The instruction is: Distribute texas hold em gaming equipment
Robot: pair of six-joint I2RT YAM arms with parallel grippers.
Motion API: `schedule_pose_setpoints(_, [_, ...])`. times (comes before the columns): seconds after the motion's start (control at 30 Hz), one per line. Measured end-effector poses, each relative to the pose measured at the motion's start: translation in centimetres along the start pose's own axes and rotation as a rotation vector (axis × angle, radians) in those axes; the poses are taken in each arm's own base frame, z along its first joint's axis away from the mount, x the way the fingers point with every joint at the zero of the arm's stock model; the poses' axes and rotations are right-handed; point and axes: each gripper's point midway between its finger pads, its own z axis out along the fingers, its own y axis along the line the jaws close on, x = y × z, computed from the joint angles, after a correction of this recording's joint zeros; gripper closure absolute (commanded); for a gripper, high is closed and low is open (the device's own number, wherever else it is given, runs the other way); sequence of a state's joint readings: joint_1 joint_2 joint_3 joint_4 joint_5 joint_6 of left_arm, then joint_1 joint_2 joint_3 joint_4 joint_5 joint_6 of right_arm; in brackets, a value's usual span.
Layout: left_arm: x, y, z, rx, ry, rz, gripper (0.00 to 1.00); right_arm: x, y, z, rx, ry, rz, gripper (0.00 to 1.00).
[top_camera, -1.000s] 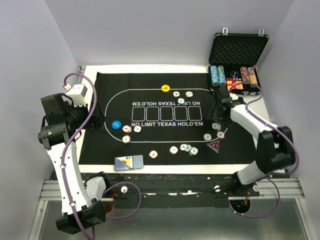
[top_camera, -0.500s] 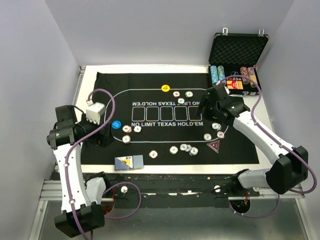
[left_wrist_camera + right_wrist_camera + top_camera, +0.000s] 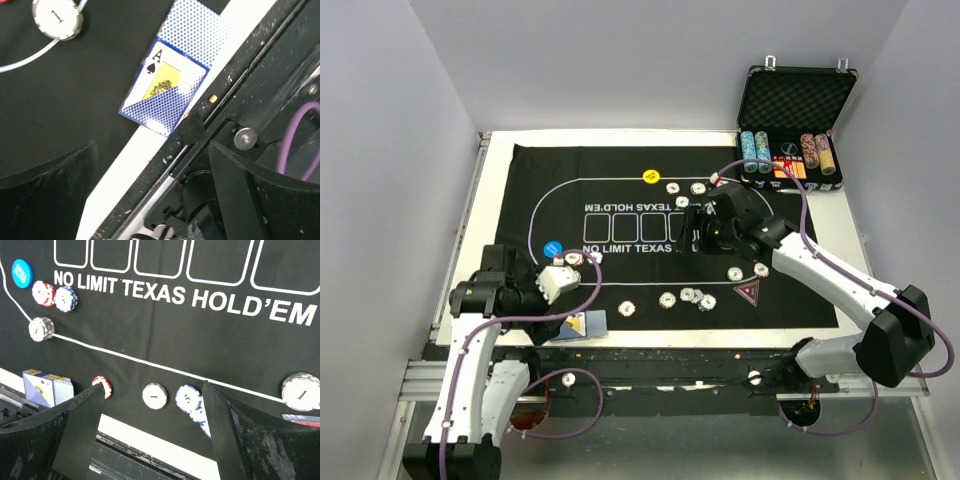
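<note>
Your blue-backed playing cards (image 3: pixel 170 85) lie at the mat's 7 o'clock, straddling the felt mat (image 3: pixel 620 160) and the white bench (image 3: pixel 500 150). Your left end effector (image 3: pixel 150 155) hangs just over them, spread wide and empty. Poker chips (image 3: pixel 688 295) dot the near arc, with the dark red triangular marker (image 3: pixel 748 293) at 4 o'clock and the blue button (image 3: pixel 552 248) at 9. Your right end effector (image 3: pixel 151 390) hovers mid-mat, jaws well apart, holding nothing. The yellow button (image 3: pixel 651 176) sits at 12; the open case (image 3: pixel 795 100) stands at 1 o'clock.
</note>
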State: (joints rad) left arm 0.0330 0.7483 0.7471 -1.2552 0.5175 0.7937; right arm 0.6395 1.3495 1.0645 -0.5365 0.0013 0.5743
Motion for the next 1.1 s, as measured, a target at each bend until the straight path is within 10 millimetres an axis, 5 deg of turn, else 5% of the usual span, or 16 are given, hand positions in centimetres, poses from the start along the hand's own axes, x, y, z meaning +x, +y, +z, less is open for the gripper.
schedule_pose_setpoints(0.57, [2.1, -0.3, 5.2, 0.14, 0.164, 0.422, 0.01, 0.2, 1.4, -0.5, -0.1, -0.005, -0.036, 0.12])
schedule_pose_setpoints(1.1, [3.4, -0.3, 8.2, 0.142, 0.212, 0.564, 0.01, -0.4, 1.8, -0.8, -0.108, -0.021, -0.049, 0.12])
